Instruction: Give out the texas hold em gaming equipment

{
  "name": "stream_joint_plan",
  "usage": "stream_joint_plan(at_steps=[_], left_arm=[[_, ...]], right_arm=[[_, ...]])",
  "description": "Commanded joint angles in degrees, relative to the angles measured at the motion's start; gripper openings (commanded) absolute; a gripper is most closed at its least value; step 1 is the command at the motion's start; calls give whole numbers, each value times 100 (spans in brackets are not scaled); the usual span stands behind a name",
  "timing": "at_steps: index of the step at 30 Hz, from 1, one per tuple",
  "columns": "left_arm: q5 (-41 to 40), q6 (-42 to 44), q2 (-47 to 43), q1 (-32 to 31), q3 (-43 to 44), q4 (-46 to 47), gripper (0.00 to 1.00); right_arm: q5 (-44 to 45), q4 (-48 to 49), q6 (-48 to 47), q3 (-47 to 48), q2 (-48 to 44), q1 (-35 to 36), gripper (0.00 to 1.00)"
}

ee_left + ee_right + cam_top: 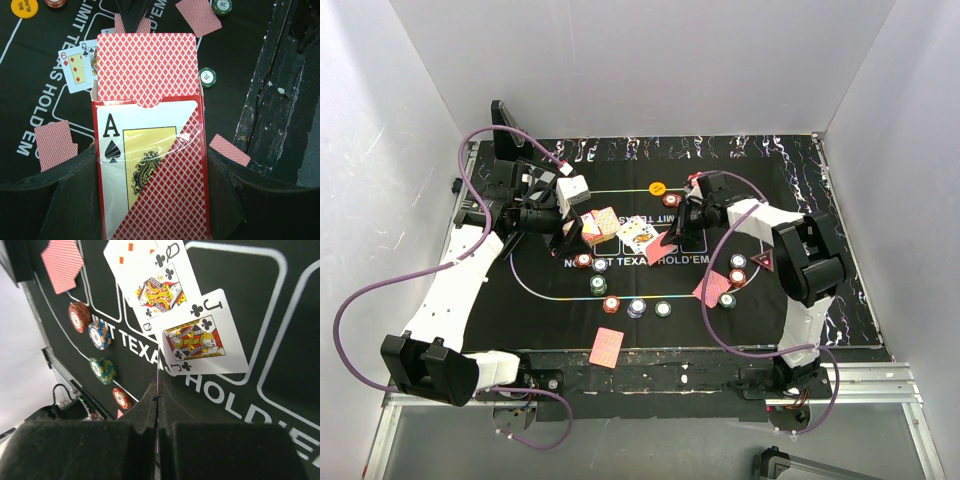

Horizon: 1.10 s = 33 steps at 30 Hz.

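My left gripper (150, 165) clamps a red cardboard card box (167, 210) by its sides, with red-pink-backed cards (147, 65) poking from its top. My right gripper (157, 400) is pinched tight on one thin red-backed playing card (660, 247), edge-on, just beside the face-up jack of clubs (200, 337).

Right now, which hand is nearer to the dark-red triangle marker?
Right. The right hand, holding a red-backed card, is left of the dark-red triangle marker. The left hand, gripping the card box, is even farther left.
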Motion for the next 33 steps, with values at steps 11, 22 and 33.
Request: stream_joint_plan(at_steps=[11, 22, 33], left_arm=[[72, 26, -233, -6, 274, 56, 0], [81, 70, -233, -6, 230, 39, 0], [134, 105, -216, -6, 142, 83, 0]], right_arm=[[954, -263, -427, 295, 500, 635, 1], [1729, -1098, -656, 523, 44, 706, 50], [1188, -1567, -411, 1217, -1326, 697, 79]])
